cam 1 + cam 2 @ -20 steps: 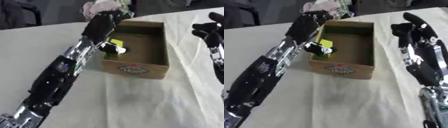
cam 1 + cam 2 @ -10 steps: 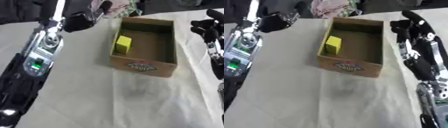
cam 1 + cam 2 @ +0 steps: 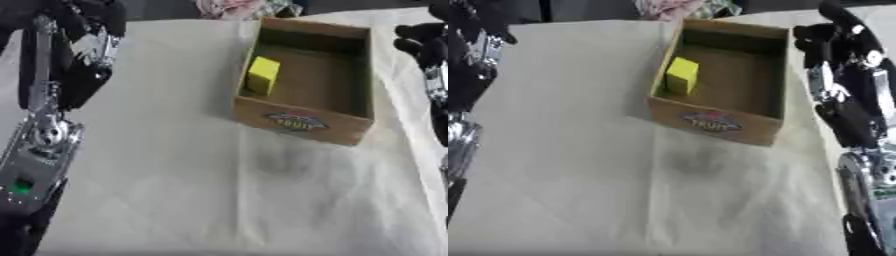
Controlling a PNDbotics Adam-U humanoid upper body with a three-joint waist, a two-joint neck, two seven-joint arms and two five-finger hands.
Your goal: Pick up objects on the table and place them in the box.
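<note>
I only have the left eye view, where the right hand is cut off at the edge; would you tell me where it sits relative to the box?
Observer: In the right eye view the right hand shows whole. It is outside the box, beside the far end of its right wall.
Operator: Thank you. Does its arm cross over the box?
Observer: No. The right arm runs down that view's right side, to the right of the box, over the cloth.
</note>
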